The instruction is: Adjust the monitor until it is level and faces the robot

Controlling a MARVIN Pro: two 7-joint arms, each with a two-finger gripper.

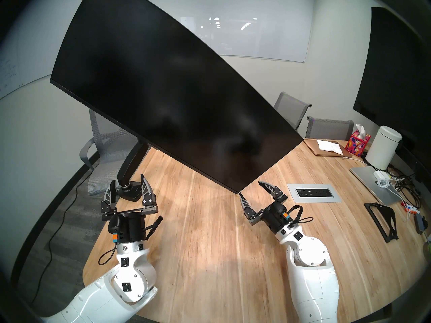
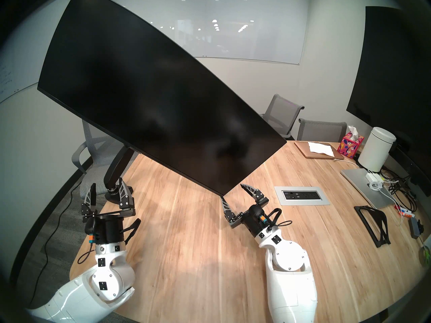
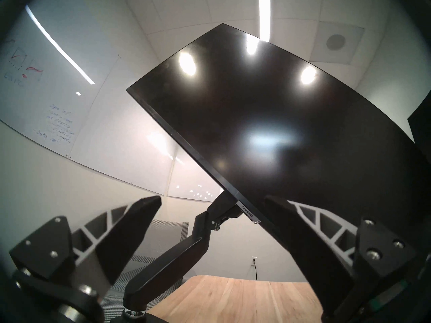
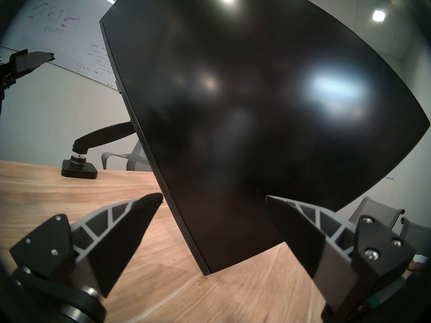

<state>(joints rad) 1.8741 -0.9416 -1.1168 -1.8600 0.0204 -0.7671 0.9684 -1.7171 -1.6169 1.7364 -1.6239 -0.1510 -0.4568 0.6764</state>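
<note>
Right now my right tool [image 1: 261, 193] stands wide, its two fingers spread on either side of the lowest corner of the monitor [image 1: 168, 91], and it holds nothing. From my head views that corner hangs just between the fingertips; whether either finger touches the bezel I cannot tell. In the right wrist view the monitor [image 4: 245, 110] fills the space ahead of the tool [image 4: 214, 196], its bottom corner dipping low between the fingers, close above the table [image 4: 70, 199].

The monitor is strongly tilted: the end above my left tool [image 1: 128, 182] rides high, and the screen slopes down toward my right tool. The screen is dark and mirrors the ceiling lights.

My left tool is wide as well and empty. It hovers just in front of the small black base [image 1: 130, 192] of the monitor arm [image 1: 133, 164], apart from both. Through the left wrist view the arm [image 3: 172, 259] climbs up and away from between the fingers to the monitor [image 3: 279, 129], whose lower edge carries a small maker's label [image 3: 247, 211] just above my tool [image 3: 213, 197].

Off beyond my right tool, a power and port panel [image 1: 313, 192] is sunk into the table [image 1: 210, 245]. Further out that way lie a closed laptop [image 1: 373, 185], a tangle of cables [image 1: 403, 187], a white canister [image 1: 383, 147] and a tissue box [image 1: 359, 140].
</note>
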